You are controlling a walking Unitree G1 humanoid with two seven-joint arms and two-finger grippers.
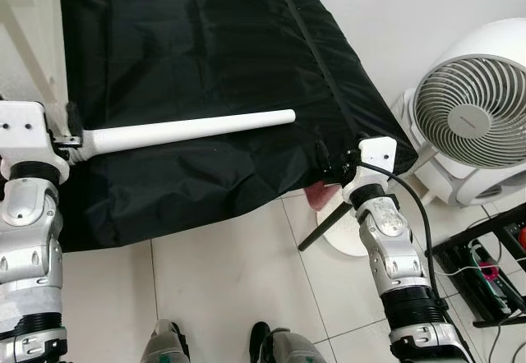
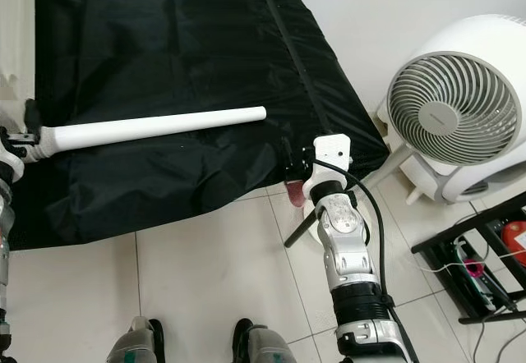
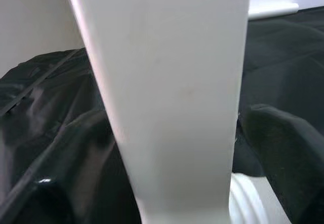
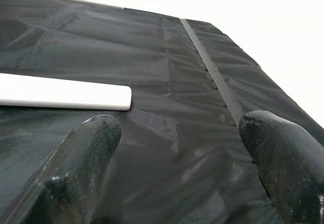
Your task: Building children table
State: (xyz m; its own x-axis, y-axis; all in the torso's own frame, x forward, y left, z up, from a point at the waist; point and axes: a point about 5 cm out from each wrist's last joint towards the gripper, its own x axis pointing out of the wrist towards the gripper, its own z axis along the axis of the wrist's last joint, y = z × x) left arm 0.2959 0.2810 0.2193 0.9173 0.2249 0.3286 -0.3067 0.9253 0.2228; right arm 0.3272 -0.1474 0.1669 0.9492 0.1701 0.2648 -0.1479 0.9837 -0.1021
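Table leg (image 1: 193, 128) lies across the black-covered bench (image 1: 205, 51), its thick end joined to the white table top, whose edge is between my left fingers (image 1: 72, 140). My right hand (image 4: 177, 148) hovers spread and empty at the bench's near edge. I judge assembly under way: the leg is attached.

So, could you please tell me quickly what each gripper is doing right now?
Left gripper: around the edge of the white table top, beside the leg's thick end.
Right gripper: open, holding nothing, at the edge of the black cloth.

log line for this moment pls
left tool: around white table top's edge | leg over black sheet | right tool: open, at sheet edge
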